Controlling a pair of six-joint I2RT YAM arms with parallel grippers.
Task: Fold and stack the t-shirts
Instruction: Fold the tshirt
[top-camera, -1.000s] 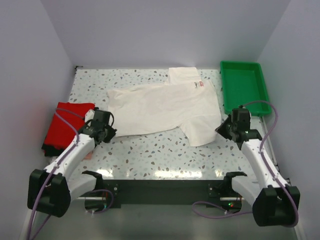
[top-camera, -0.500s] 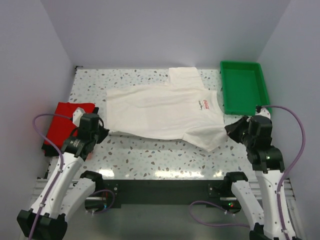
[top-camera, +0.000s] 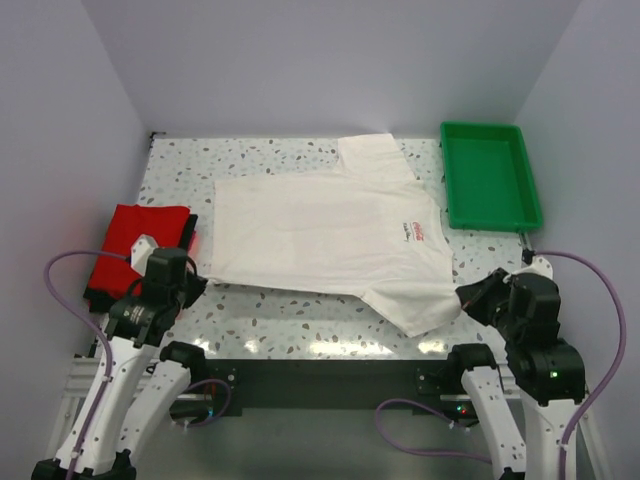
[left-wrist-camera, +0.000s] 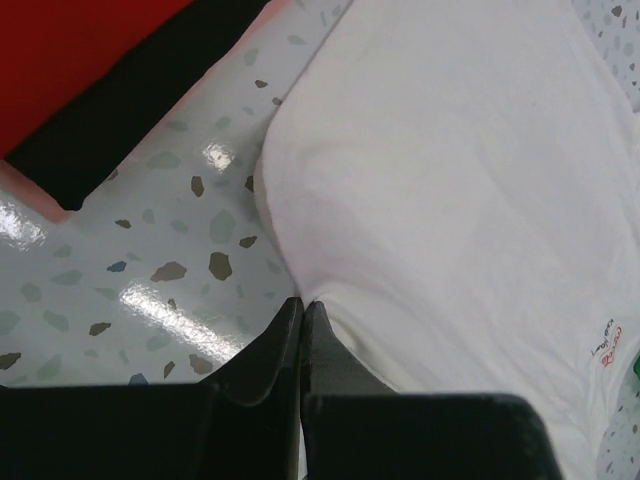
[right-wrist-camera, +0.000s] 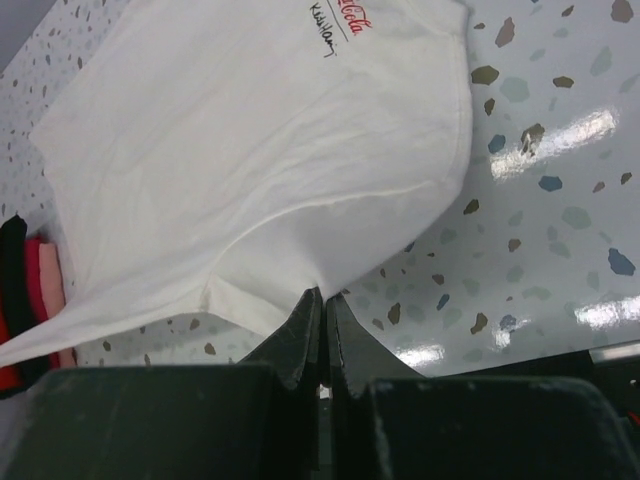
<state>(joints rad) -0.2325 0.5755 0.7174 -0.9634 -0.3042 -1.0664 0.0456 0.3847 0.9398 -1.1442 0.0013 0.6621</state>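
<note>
Cream-white cotton t-shirt (top-camera: 320, 225) with a small red print lies spread on the speckled table (top-camera: 300, 320), dragged nearer and flatter than a second ago. From the left wrist, the left gripper (left-wrist-camera: 302, 303) pinches its near-left corner. From the right wrist, the right gripper (right-wrist-camera: 323, 293) clamps its near-right corner.

Green tray (top-camera: 490, 172) on speckled table (top-camera: 300, 310)

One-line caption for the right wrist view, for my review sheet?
Right pincer shut on the hem of the cream-white t-shirt, stretched over the speckled table; folded stack at the left edge.
</note>
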